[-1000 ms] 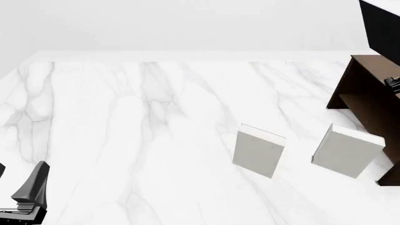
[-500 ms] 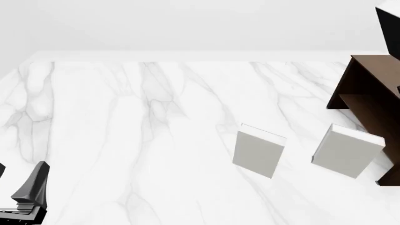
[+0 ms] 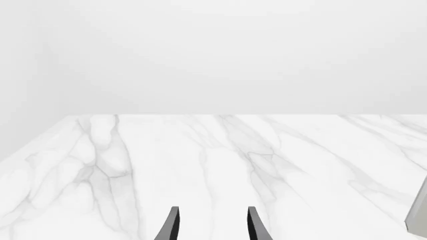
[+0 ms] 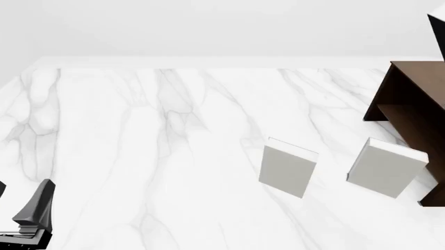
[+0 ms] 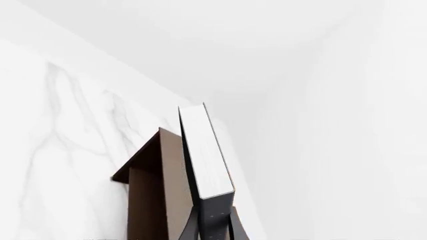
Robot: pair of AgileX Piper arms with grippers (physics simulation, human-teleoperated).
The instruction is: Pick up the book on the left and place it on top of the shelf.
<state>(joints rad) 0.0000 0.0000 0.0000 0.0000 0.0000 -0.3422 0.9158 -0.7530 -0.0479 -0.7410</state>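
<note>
The dark charcoal book [image 5: 205,152] with white page edges is held upright between the fingers of my right gripper [image 5: 212,222], which is shut on its lower end. It hangs above the dark brown shelf [image 5: 150,192]. In the front view only a dark sliver of the book [image 4: 439,32] shows at the right edge, above the shelf [image 4: 410,104]; the right gripper itself is out of that view. My left gripper [image 3: 212,226] is open and empty, low over the table's near left corner [image 4: 33,211].
Two light grey-white books stand on the marble table, one [image 4: 288,167] at centre right and one [image 4: 386,167] just in front of the shelf. An edge of a grey book [image 3: 419,215] shows in the left wrist view.
The dark book has moved right and slightly down, almost out of the front view. The bit of right gripper seen by the shelf a second ago has left that view. The left arm has not moved.
</note>
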